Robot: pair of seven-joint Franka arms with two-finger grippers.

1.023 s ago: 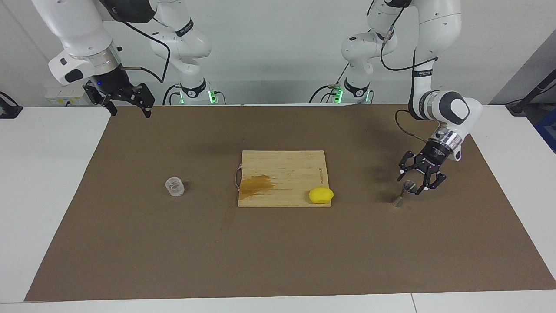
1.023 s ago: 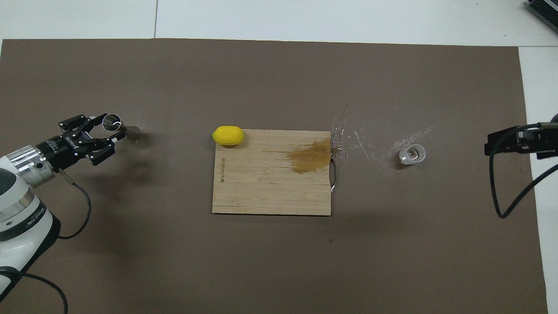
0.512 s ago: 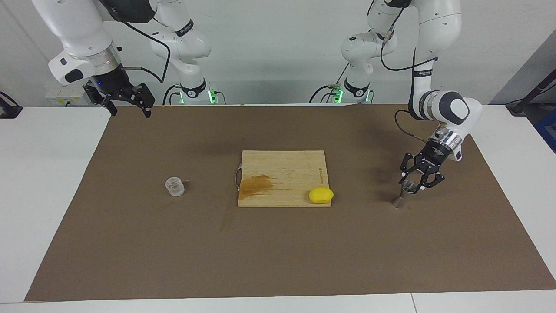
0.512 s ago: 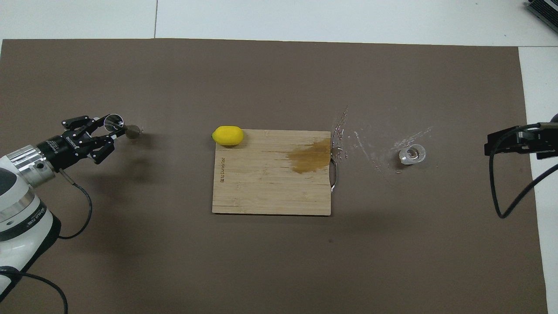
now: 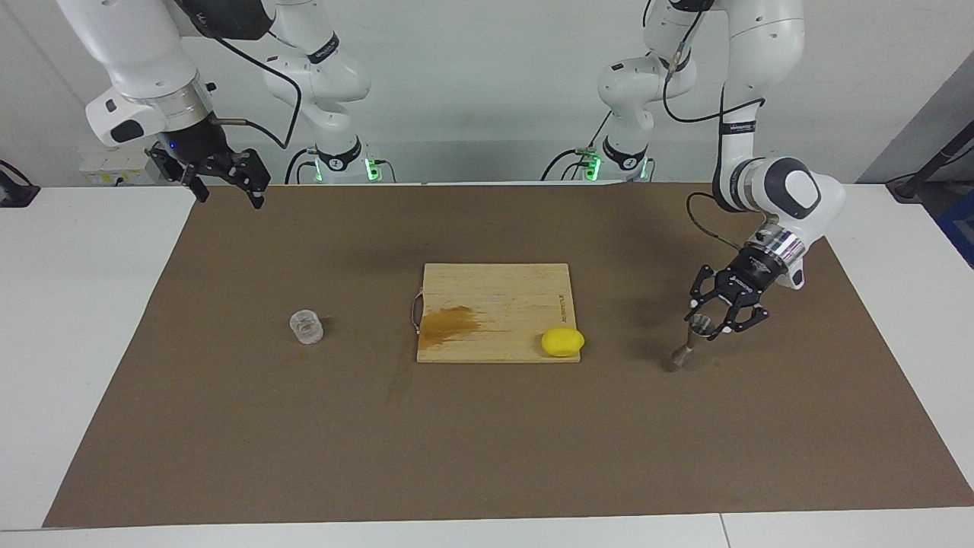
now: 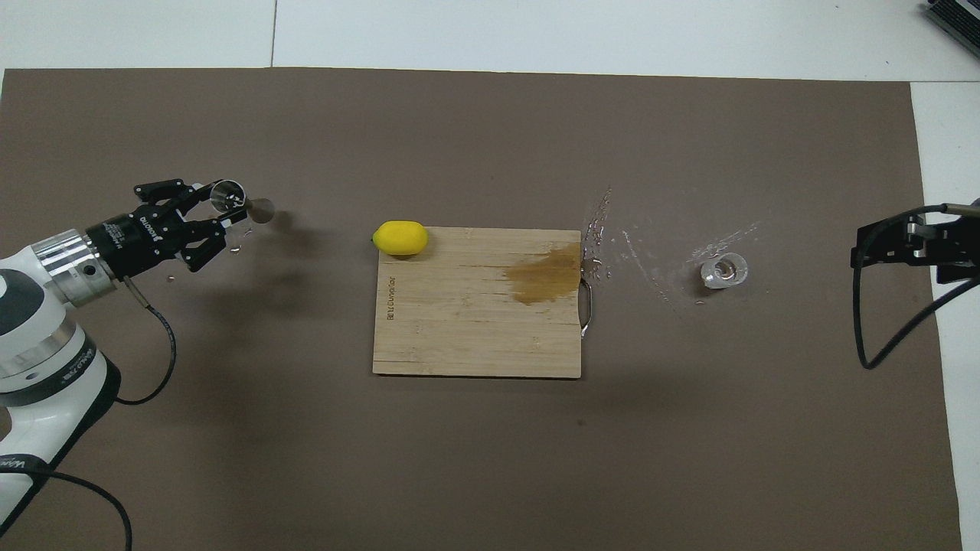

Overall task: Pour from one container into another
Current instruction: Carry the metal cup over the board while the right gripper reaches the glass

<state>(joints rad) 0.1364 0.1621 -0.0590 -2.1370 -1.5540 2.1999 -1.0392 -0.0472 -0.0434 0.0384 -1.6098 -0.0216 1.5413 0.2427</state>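
Left pincer (image 5: 711,318) grips the silver jigger (image 5: 691,340) at its upper cone, tilted over the brown mat (image 5: 494,441) at the facing view's right, apparently to carry it toward the glass tumbler (image 5: 307,326) standing left of the cutting board (image 5: 494,304). Right pincer (image 5: 227,186) waits, spread wide, at upper left, over the white table (image 5: 76,304) before a pale wall.

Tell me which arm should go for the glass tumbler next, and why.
Right. The right gripper hangs free at the tumbler's end of the mat. The left gripper has its jaws shut on the jigger at the other end.
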